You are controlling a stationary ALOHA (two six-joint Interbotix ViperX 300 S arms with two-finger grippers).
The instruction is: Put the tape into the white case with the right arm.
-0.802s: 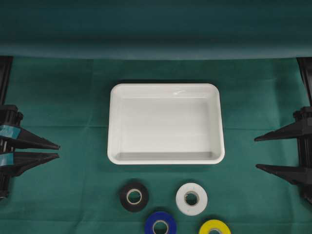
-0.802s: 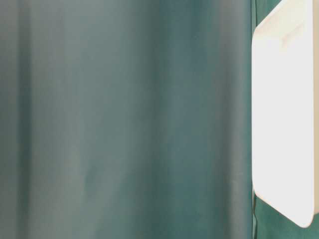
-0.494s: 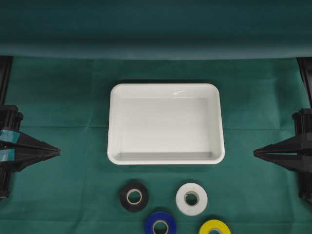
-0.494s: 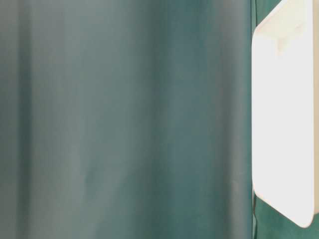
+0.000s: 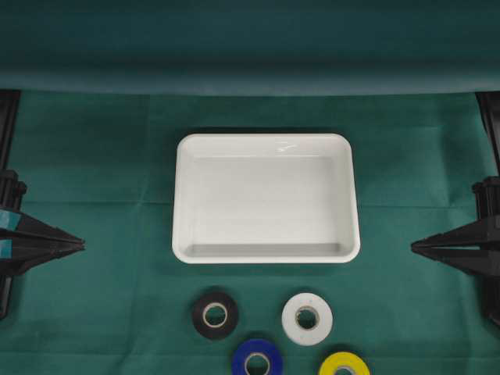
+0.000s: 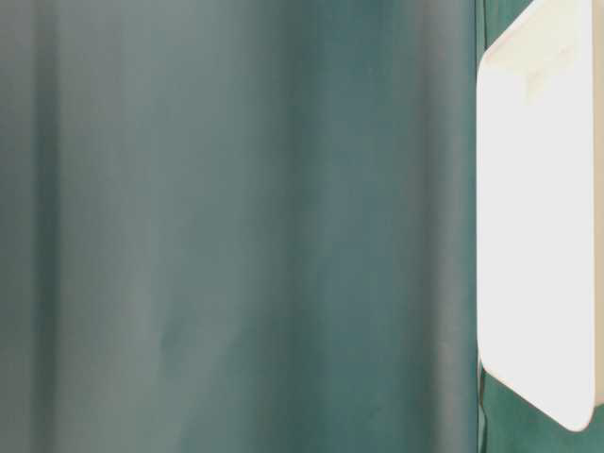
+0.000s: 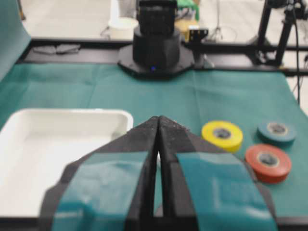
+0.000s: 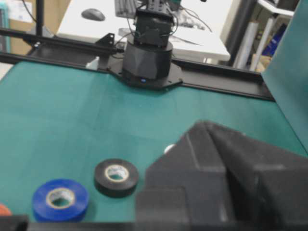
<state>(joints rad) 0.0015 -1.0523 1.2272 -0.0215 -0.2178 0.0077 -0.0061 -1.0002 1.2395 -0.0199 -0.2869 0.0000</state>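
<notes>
The white case (image 5: 266, 141) lies empty in the middle of the green cloth, also at the left in the left wrist view (image 7: 29, 120). Several tape rolls lie in front of it: black (image 5: 215, 315), white (image 5: 307, 319), blue (image 5: 257, 361) and yellow (image 5: 344, 366). My right gripper (image 5: 414, 248) is shut and empty at the right edge, well clear of case and rolls. Its wrist view shows the shut fingers (image 8: 204, 124) with the black roll (image 8: 116, 177) and blue roll (image 8: 60, 199) to their left. My left gripper (image 5: 82, 248) is shut and empty at the left edge.
A green backdrop fold crosses the far side of the table. The left wrist view shows the yellow roll (image 7: 222, 135), a teal roll (image 7: 276, 131), a red roll (image 7: 267, 162) and the opposite arm's base (image 7: 156, 48). The table-level view shows only blurred cloth and the case (image 6: 538, 217).
Both grippers have gone from open to shut with nothing between the fingers. The left gripper has drawn back slightly to the left. Case and tape rolls have not moved.
</notes>
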